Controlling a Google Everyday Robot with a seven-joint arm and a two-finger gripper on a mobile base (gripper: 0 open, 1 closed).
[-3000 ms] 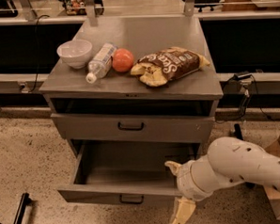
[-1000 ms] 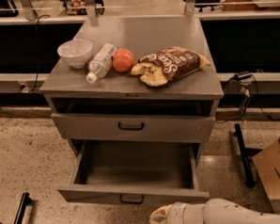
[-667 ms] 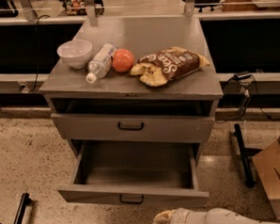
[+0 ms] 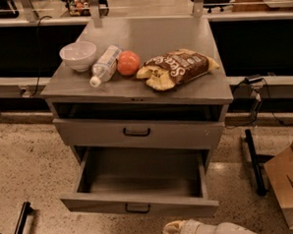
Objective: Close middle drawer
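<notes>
The middle drawer (image 4: pixel 137 208) is a grey metal tray pulled far out of the cabinet (image 4: pixel 135 92). Its inside is empty, and its low front panel has a small black handle at the centre. Above it is a taller grey drawer front (image 4: pixel 137 132) with a bigger handle, set nearly flush. My gripper (image 4: pixel 173 231) shows only as a cream tip on the white arm (image 4: pixel 216 231) at the bottom edge. It is in front of and below the open drawer's front panel, right of the handle, and apart from it.
On the cabinet top are a white bowl (image 4: pixel 78 55), a plastic bottle (image 4: pixel 104 65) lying on its side, an orange fruit (image 4: pixel 128 63) and a chip bag (image 4: pixel 176 67). A cardboard box (image 4: pixel 290 185) stands on the floor at the right. A black bar (image 4: pixel 254 162) lies beside the cabinet.
The arm was beside the open drawer's right front corner and has dropped below its front panel. It has kept sinking toward the bottom edge. The drawer has not moved.
</notes>
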